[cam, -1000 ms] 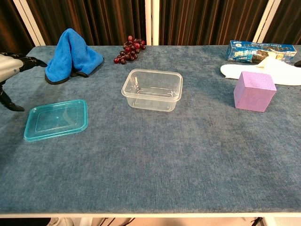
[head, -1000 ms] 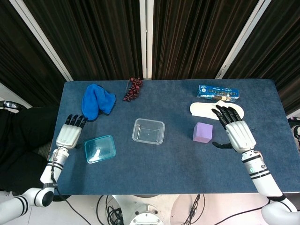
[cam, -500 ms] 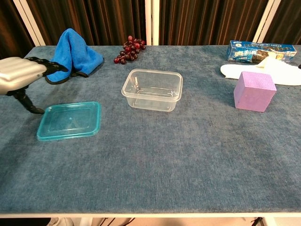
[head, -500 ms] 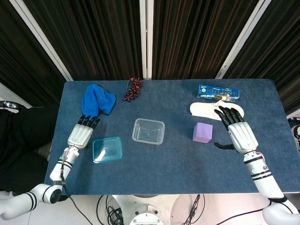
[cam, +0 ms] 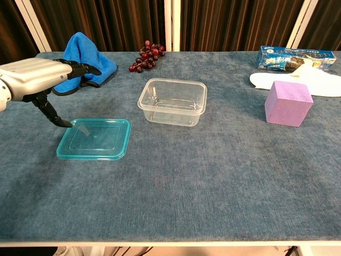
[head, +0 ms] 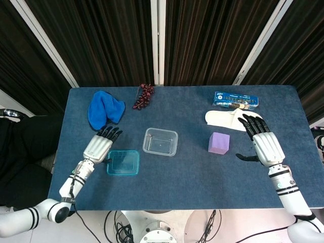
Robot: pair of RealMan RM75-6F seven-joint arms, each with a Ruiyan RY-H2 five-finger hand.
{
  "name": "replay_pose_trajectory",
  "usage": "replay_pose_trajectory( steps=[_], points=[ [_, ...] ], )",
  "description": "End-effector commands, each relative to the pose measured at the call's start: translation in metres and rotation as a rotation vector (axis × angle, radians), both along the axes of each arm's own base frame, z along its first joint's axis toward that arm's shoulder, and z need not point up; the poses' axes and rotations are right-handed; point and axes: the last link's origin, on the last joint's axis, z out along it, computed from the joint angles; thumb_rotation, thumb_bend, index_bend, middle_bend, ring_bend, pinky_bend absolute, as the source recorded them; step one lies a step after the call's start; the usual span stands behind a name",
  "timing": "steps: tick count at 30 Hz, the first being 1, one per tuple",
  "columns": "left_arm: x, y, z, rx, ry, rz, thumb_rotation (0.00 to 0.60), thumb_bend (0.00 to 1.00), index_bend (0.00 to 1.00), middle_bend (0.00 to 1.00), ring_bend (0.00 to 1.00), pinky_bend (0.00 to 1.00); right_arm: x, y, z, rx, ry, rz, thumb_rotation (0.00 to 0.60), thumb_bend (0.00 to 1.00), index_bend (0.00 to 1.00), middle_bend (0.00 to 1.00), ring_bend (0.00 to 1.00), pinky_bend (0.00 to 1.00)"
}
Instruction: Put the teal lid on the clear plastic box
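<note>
While left hand (cam: 37, 80) is touching the flat teal plastic lid (cam: 95, 138) with fingers spread, gripping nothing | lid lying left of clear plastic box (cam: 172, 101) | advise securing lid edges before lifting | right hand (head: 264, 144) idling open.

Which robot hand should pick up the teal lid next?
The left hand. Its thumb already touches the flat teal plastic lid, beside the clear plastic box. The right hand is open far across the table, past the purple cube.
</note>
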Motion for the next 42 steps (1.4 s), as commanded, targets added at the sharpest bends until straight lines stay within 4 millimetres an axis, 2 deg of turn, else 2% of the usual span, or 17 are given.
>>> replay_pose_trajectory(
  steps=[1, 5, 10, 15, 26, 29, 37, 42],
  points=[
    [0.007, -0.031, 0.005, -0.163, -0.049, 0.067, 0.600, 0.00, 0.09, 0.03, 0.00, 0.02, -0.001, -0.001, -0.002, 0.010, 0.001, 0.006, 0.600, 0.00, 0.00, 0.00, 0.00, 0.00],
    [0.011, -0.036, -0.007, -0.252, -0.023, 0.140, 0.600, 0.00, 0.09, 0.01, 0.00, 0.00, -0.003, -0.001, -0.003, 0.022, 0.001, 0.010, 0.600, 0.00, 0.00, 0.00, 0.00, 0.00],
    [0.020, -0.029, -0.019, -0.274, -0.015, 0.241, 0.600, 0.00, 0.05, 0.00, 0.00, 0.00, -0.009, -0.003, 0.000, 0.018, -0.006, 0.001, 0.600, 0.00, 0.00, 0.00, 0.00, 0.00],
    [0.025, -0.025, -0.023, -0.236, 0.061, 0.264, 0.600, 0.00, 0.03, 0.00, 0.00, 0.00, -0.014, -0.003, 0.002, 0.014, -0.016, -0.009, 0.600, 0.00, 0.00, 0.00, 0.00, 0.00],
    [0.027, -0.024, -0.028, -0.198, 0.097, 0.311, 0.600, 0.00, 0.03, 0.00, 0.00, 0.00, -0.021, -0.002, 0.003, 0.019, -0.028, -0.016, 0.600, 0.00, 0.00, 0.00, 0.00, 0.00],
    [0.027, -0.024, -0.028, -0.203, 0.104, 0.313, 0.600, 0.00, 0.06, 0.00, 0.00, 0.00, -0.022, -0.002, 0.003, 0.018, -0.034, -0.018, 0.600, 0.00, 0.00, 0.00, 0.00, 0.00],
    [0.030, -0.023, -0.030, -0.216, 0.092, 0.309, 0.600, 0.00, 0.23, 0.00, 0.00, 0.00, -0.025, 0.001, 0.005, 0.014, -0.046, -0.020, 0.600, 0.00, 0.00, 0.00, 0.00, 0.00],
    [0.032, -0.023, -0.028, -0.216, 0.088, 0.294, 0.600, 0.02, 0.29, 0.00, 0.00, 0.00, -0.026, 0.003, 0.006, 0.007, -0.055, -0.022, 0.600, 0.00, 0.00, 0.00, 0.00, 0.00]
  ],
)
